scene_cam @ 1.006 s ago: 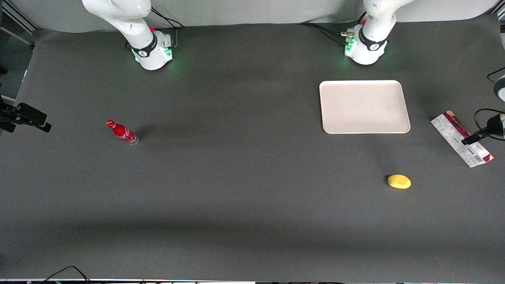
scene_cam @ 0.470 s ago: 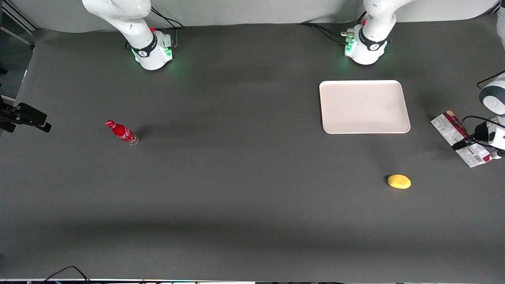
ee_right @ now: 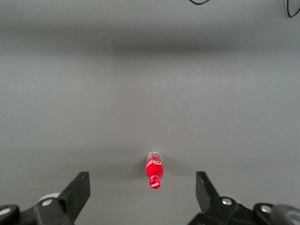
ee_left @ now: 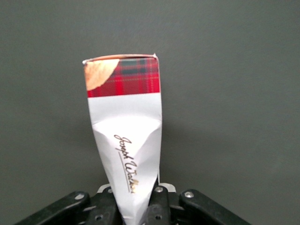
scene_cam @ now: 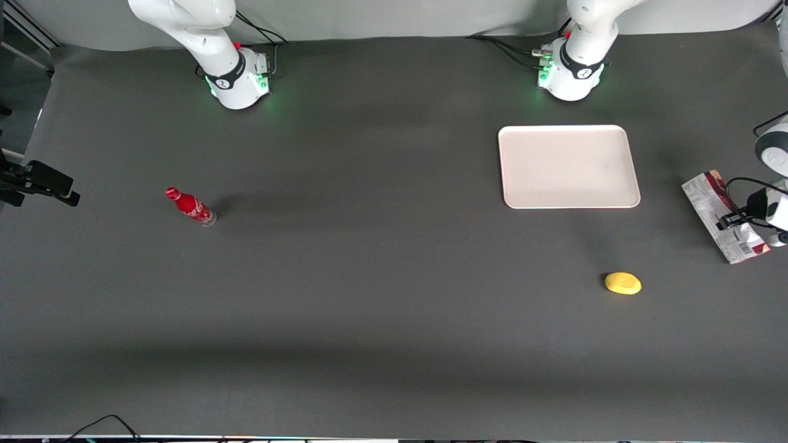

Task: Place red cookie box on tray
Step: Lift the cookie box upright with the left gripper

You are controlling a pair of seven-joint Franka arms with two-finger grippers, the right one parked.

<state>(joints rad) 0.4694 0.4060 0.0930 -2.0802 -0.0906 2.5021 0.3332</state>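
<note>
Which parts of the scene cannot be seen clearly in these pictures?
- Red cookie box: in the left wrist view, its held end is hidden by the tool shut on it.
- Same box in the front view: its middle is covered by the tool and a cable.
- Working arm: cut off by the front view's edge.
- Bottle: its label is too small to read.
- Tray: nothing hidden.

One red cookie box [scene_cam: 724, 216], pinched between the closed fingers of the one working gripper [scene_cam: 734, 219] at the working arm's end of the table [scene_cam: 369, 320]; one tray [scene_cam: 567, 166]; one yellow lemon-like object [scene_cam: 623, 283]; one small red bottle [scene_cam: 190, 206]
</note>
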